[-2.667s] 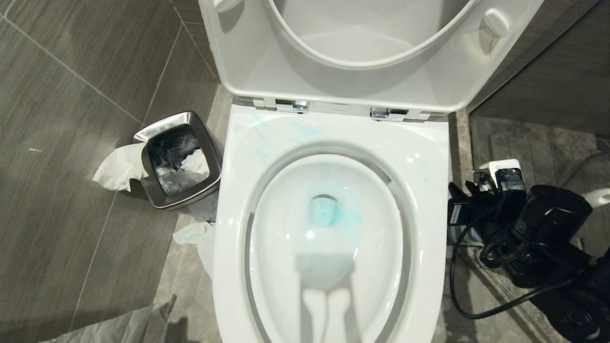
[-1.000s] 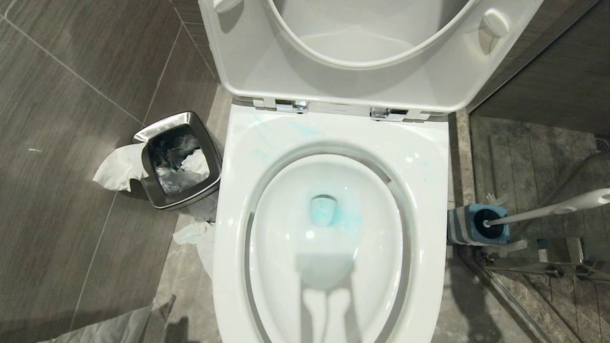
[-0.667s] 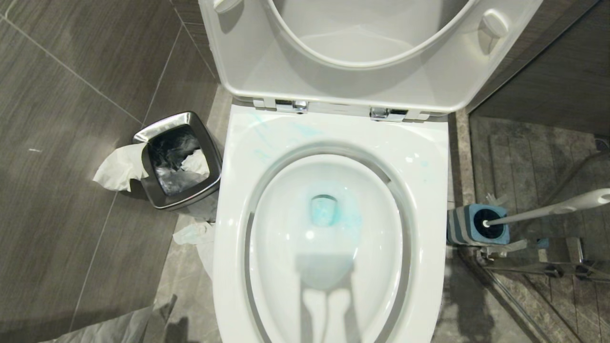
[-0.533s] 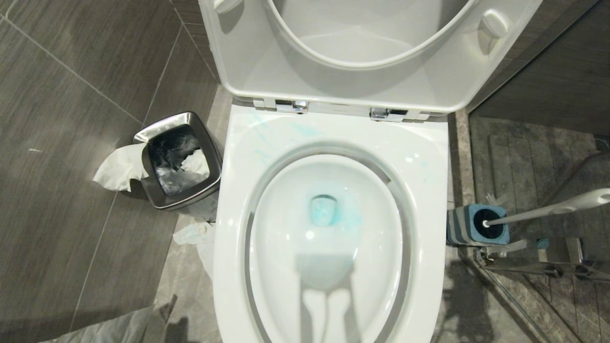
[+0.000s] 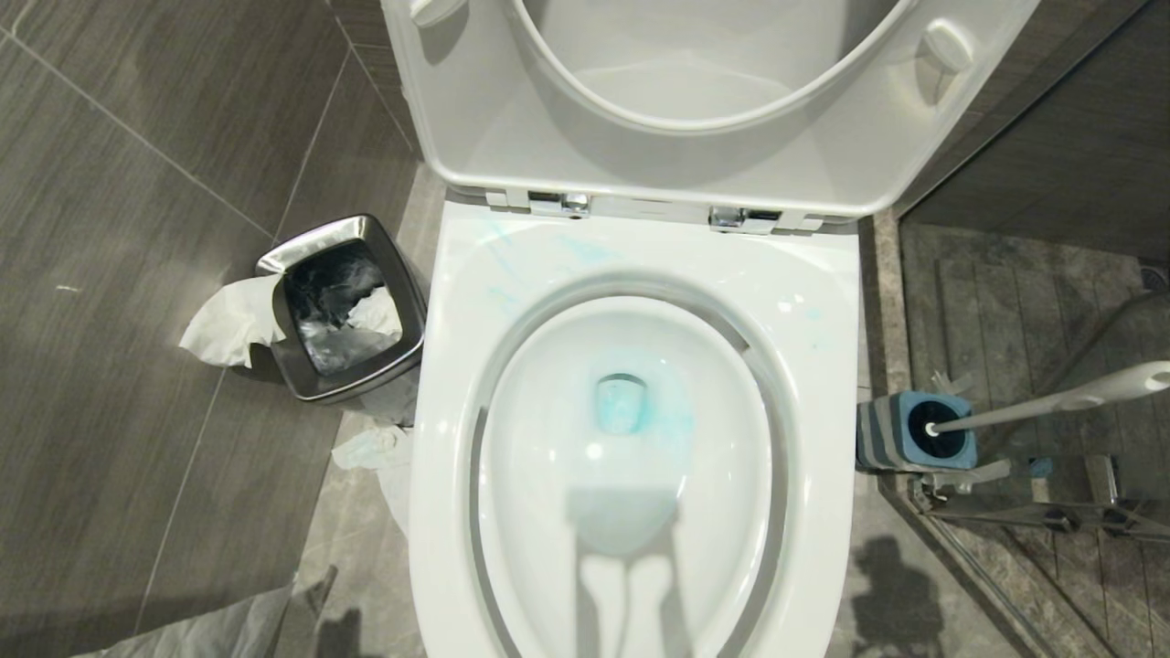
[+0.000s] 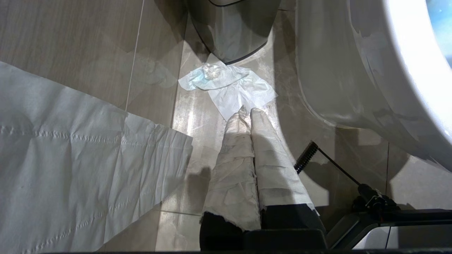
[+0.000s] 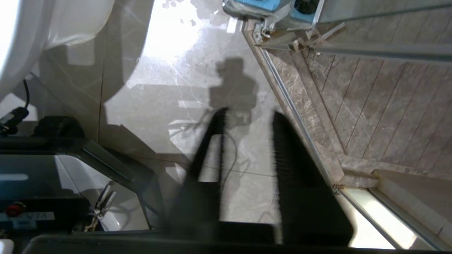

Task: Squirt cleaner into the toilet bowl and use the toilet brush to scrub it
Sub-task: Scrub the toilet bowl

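The white toilet bowl [image 5: 823, 366] fills the middle of the head view, lid and seat raised, with blue cleaner [image 5: 622, 407] in the water and faint blue smears on the rim. The toilet brush [image 5: 1042, 411] stands on the floor to its right, its black head [image 5: 932, 429] in the striped blue-and-grey holder [image 5: 882, 434]. Neither arm shows in the head view. My left gripper [image 6: 247, 111], fingers wrapped in white, is shut and empty low over the floor beside the bowl's outer wall [image 6: 353, 70]. My right gripper [image 7: 247, 114] is open and empty above the floor, short of the holder [image 7: 261, 4].
A square steel bin [image 5: 343, 306] stands left of the toilet with tissue [image 5: 228, 320] hanging over its edge. Crumpled tissue [image 6: 229, 84] lies on the floor, and a long sheet of paper [image 6: 70, 158] hangs at the left wall. A glass shower door track [image 7: 293, 106] runs beside the right gripper.
The right arm, which covered the brush holder earlier, has left the head view. Its shadow on the floor right of the toilet has slid toward the near edge. The brush has stayed in its holder.
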